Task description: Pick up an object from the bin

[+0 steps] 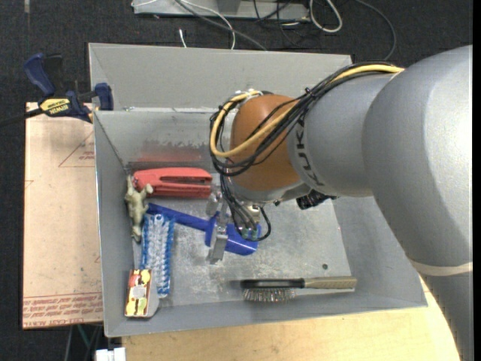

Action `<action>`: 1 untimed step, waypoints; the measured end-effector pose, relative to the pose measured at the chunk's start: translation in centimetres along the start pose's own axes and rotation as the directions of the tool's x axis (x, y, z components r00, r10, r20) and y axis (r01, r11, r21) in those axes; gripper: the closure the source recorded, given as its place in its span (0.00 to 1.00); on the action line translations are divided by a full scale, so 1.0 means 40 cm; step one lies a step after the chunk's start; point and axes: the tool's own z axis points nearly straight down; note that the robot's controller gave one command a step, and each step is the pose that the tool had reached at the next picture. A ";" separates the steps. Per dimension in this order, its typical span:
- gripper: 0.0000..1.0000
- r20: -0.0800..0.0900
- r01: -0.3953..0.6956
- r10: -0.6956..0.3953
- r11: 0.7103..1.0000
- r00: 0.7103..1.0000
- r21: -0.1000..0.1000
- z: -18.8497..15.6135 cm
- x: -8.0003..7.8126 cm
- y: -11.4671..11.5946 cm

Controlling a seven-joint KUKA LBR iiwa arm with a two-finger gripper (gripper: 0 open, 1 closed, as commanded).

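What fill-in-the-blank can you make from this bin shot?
1. The gripper hangs over a ___ plastic piece.
2. The brush has its handle toward the view's ___.
3. The beige figure lies at the left end of the ___ case.

Missing words: blue; right; red.
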 end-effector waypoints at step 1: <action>0.00 0.021 -0.152 0.152 0.988 0.988 -0.009 0.074 0.030 -0.058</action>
